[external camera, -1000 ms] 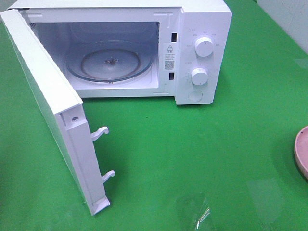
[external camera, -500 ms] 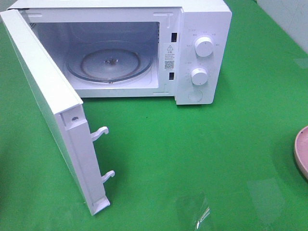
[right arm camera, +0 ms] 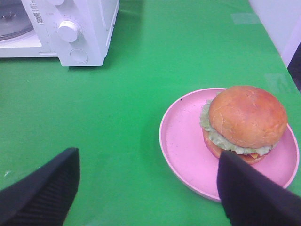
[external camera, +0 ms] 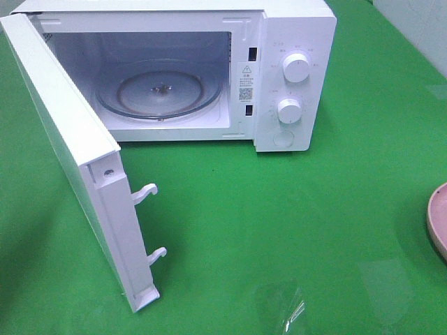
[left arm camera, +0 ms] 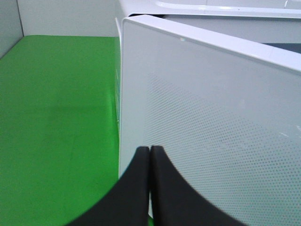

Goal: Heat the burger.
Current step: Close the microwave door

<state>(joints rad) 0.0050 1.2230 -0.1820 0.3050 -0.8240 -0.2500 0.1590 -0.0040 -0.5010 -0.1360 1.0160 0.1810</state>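
The burger [right arm camera: 245,123] sits on the pink plate [right arm camera: 181,136], toward the plate's far side from the microwave [external camera: 279,70]. The right pincer [right arm camera: 148,188] hangs above the green table [right arm camera: 155,61] with its fingers spread wide and empty; one black finger [right arm camera: 249,193] overlaps the plate's near rim just below the burger, the other stands well off over bare table. The burger lies just ahead of that pincer, off to the side of the overlapping finger.

The left pincer [left arm camera: 149,165] has its tips pressed together, holding nothing, right in front of the microwave door [left arm camera: 211,127], whose dotted outer panel fills the space ahead of it.

From above, the door [external camera: 77,160] is swung open, the glass turntable [external camera: 159,89] is bare, and only the plate's edge [external camera: 436,223] shows. Nothing in that view has moved since a second ago.
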